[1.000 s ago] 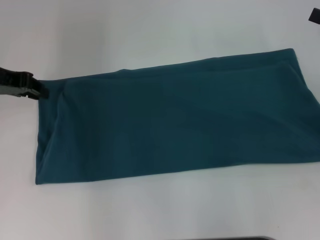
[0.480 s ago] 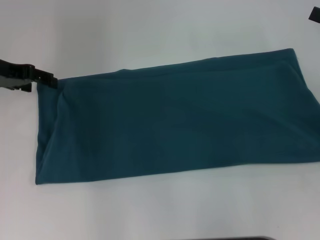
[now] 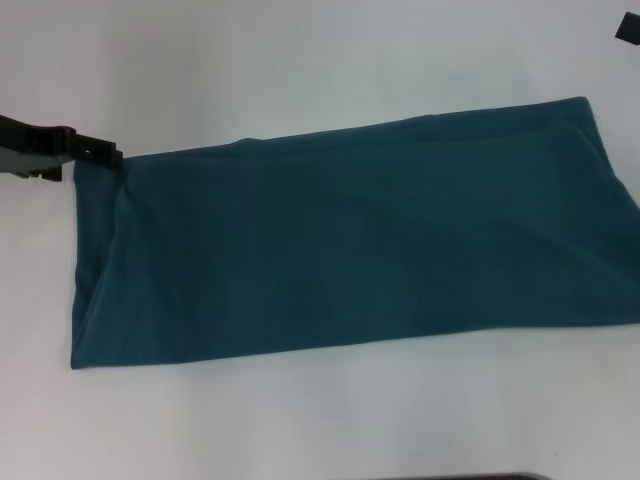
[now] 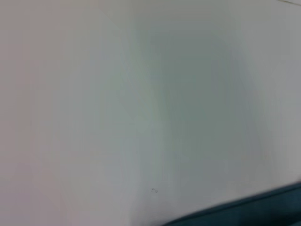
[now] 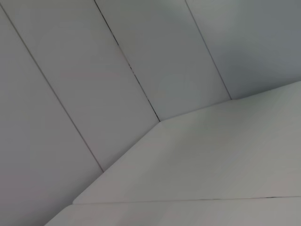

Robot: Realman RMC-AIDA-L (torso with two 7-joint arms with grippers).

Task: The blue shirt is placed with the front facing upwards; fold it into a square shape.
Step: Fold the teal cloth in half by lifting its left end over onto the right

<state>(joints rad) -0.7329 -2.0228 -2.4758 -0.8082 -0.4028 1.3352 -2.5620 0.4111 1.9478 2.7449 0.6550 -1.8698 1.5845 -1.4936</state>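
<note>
Left claw [image 3: 112,157] reaches in from the left edge, its dark tips touching the far-left corner of the blue shirt [image 3: 350,245]; it is open, not pinching the cloth. The shirt lies flat on the white table [image 3: 300,60], folded into a long teal band running left to right, plain side up, edges fairly straight, faint creases near its left end. Right claw [image 3: 627,28] shows only as a dark bit at the far right; its state cannot be told.
</note>
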